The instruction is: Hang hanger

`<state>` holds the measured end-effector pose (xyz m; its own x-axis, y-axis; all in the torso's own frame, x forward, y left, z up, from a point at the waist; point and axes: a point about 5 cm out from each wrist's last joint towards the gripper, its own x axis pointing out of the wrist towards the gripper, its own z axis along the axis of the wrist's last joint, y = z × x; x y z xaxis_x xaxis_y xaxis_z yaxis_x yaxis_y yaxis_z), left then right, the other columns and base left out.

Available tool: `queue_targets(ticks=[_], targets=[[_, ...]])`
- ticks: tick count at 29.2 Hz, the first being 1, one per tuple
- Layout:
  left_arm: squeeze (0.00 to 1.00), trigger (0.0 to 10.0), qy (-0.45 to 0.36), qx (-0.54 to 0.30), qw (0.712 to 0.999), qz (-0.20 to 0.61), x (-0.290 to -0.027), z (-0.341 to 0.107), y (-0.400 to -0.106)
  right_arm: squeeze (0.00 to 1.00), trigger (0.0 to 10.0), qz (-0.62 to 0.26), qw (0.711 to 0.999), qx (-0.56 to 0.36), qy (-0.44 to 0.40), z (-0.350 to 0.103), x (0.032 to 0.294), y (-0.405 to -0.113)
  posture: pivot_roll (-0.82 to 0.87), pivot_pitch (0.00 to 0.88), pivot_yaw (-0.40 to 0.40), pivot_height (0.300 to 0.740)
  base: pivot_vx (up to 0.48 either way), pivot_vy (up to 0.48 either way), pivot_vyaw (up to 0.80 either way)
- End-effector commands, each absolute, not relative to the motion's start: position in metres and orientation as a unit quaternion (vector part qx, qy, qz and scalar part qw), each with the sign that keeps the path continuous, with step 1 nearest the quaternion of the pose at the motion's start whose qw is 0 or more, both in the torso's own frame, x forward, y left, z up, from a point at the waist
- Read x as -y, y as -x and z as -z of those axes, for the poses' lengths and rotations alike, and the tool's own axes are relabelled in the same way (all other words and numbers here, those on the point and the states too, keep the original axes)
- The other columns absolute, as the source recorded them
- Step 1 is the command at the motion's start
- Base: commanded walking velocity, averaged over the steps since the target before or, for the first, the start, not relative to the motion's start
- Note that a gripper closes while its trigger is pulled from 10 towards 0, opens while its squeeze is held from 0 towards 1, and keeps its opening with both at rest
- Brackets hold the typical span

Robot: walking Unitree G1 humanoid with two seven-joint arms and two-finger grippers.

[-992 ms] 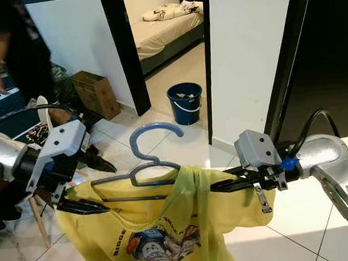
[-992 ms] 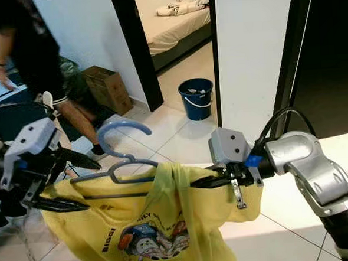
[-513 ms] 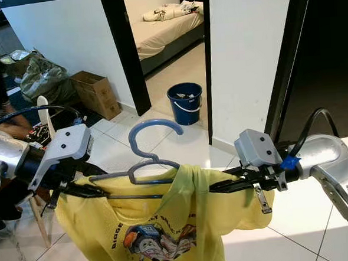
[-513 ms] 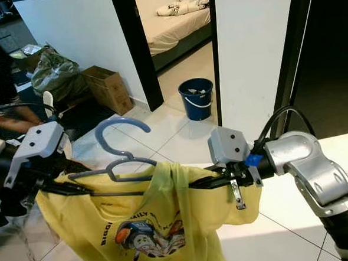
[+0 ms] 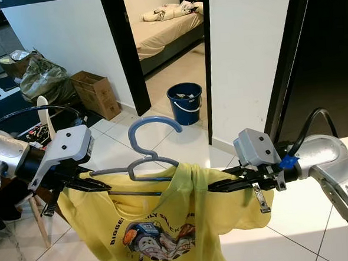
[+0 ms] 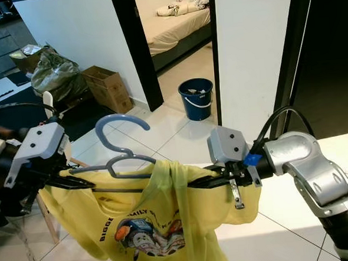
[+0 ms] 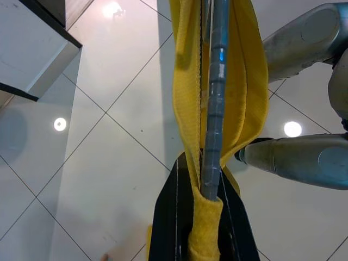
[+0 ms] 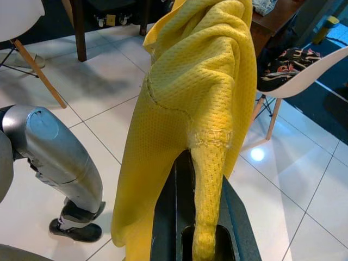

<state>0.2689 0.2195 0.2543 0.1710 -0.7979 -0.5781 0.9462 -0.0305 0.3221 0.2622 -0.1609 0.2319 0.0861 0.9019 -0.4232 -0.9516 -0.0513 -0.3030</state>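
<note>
White tiles and a bedroom doorway lie ahead, a bucket [image 5: 185, 103] before it; left gripper [image 5: 100, 184] and right gripper [image 5: 216, 188] pinch the shirt [image 5: 162, 226] on its hanger [image 5: 148, 150].

Your left arm [image 5: 1, 154] is a rounded silver shell ending in a grey wrist box [image 5: 65, 146] with dark screw holes, a black cable [image 5: 31, 111] looping at twelve o'clock above it. Your right arm [image 5: 336, 168] matches, with a blue collar [image 5: 287, 162], a black cable [image 5: 312, 125] and long black fingers [image 5: 230, 186]. Silver legs [image 7: 304, 157] end in black feet [image 8: 76, 228].
</note>
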Motion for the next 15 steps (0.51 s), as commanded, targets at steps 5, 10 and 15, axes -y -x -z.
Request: queue_targets(ticks=[5,10,15], targets=[[0.0,0.0,-0.324,-0.109,0.694,0.634,-0.219,-0.249,-0.271,0.0,4.4,-0.67,0.69,-0.026,0.272,-0.231,0.151,-0.264,-0.04,0.0,0.123,0.74,0.0,0.0,0.0],[0.0,0.0,-0.317,-0.101,0.706,0.625,-0.219,-0.247,-0.273,1.0,10.0,-0.658,0.709,-0.038,0.252,-0.225,0.152,-0.272,-0.04,0.0,0.115,0.74,0.0,0.0,0.0],[0.0,0.0,-0.311,-0.104,0.718,0.614,-0.222,-0.241,-0.272,1.0,10.0,-0.634,0.732,-0.053,0.244,-0.216,0.162,-0.278,-0.03,0.0,0.112,0.74,0.0,0.0,0.0]])
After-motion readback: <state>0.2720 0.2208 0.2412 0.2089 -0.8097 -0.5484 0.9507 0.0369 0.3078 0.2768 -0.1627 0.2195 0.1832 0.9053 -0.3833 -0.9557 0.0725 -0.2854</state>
